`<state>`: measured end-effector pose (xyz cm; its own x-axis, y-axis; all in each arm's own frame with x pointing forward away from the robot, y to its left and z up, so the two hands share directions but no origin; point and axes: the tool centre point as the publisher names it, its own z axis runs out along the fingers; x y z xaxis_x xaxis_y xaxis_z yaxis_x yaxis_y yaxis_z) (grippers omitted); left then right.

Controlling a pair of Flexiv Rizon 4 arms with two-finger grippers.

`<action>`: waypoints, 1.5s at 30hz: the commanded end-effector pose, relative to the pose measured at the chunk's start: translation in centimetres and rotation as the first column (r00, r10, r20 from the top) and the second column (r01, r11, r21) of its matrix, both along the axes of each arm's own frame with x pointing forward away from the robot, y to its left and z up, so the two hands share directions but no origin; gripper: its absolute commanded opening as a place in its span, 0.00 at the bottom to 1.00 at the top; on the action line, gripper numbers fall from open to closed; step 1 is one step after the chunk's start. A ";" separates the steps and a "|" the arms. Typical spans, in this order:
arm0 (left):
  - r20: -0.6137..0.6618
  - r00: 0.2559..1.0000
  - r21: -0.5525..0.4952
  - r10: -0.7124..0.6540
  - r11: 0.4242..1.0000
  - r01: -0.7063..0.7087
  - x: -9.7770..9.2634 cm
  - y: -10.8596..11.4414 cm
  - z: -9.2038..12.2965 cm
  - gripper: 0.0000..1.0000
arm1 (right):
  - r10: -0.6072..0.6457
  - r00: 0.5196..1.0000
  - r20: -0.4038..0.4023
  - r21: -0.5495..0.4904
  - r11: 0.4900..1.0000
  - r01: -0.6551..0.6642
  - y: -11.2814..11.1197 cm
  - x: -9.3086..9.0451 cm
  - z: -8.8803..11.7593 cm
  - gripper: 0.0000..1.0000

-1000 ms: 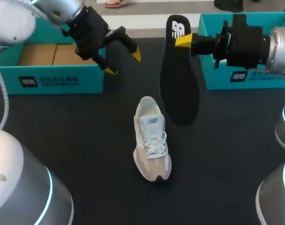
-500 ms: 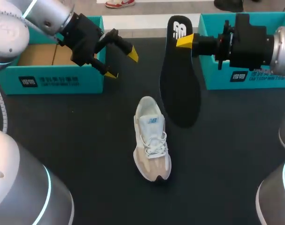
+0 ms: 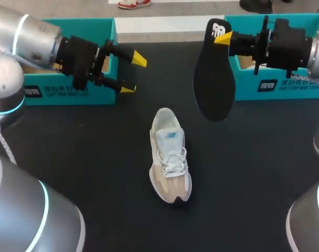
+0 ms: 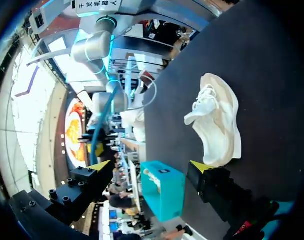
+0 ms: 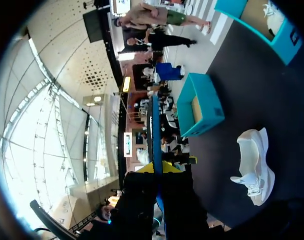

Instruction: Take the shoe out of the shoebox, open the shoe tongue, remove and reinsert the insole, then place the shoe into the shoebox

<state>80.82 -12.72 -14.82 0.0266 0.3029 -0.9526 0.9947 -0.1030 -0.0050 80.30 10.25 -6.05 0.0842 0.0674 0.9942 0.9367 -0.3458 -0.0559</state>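
Black table under white shoe

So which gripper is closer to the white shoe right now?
Left. The left gripper sits open just beyond the shoe, by the left shoebox; the right gripper is farther off, holding the insole.

In the head view's upper left, the left arm covers most of the left box, hiding its inside. At upper right, the right arm masks the right box, which the frame's edge also cuts. The shoe interior cannot be made out. From the right wrist the insole shows only edge-on.
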 end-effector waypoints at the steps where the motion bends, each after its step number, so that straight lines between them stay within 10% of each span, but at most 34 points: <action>1: 0.010 1.000 -0.091 0.009 0.996 -0.008 -0.6 -0.1 0.1 1.00 | 0.023 0.999 -0.026 0.002 1.000 -0.023 1.0 2.2 -1.1 0.00; 24: 0.060 0.996 -0.329 0.066 0.944 -0.043 -1.4 -8.1 1.4 1.00 | 0.043 0.987 -0.152 0.066 0.997 -0.034 8.8 5.0 -4.8 0.00; 36: 0.058 0.997 -0.351 0.054 0.936 -0.030 -1.8 -10.0 1.8 0.51 | 0.037 0.987 -0.157 0.083 0.996 -0.024 9.5 4.7 -5.3 0.00; 40: 0.053 0.998 -0.342 0.044 0.940 -0.023 -2.1 -9.4 1.9 0.58 | 0.041 0.986 -0.163 0.088 0.996 -0.027 9.2 4.4 -5.6 0.00; 45: 0.054 0.998 -0.338 0.041 0.941 -0.021 -2.4 -8.7 2.1 0.93 | 0.043 0.984 -0.170 0.089 0.996 -0.028 8.8 4.4 -5.8 0.00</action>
<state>78.75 -22.06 -12.84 0.0807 -0.0368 -0.9961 0.9949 -0.0582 0.0827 84.78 19.22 -11.77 0.2536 -0.0109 0.9673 0.9222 -0.2992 -0.2451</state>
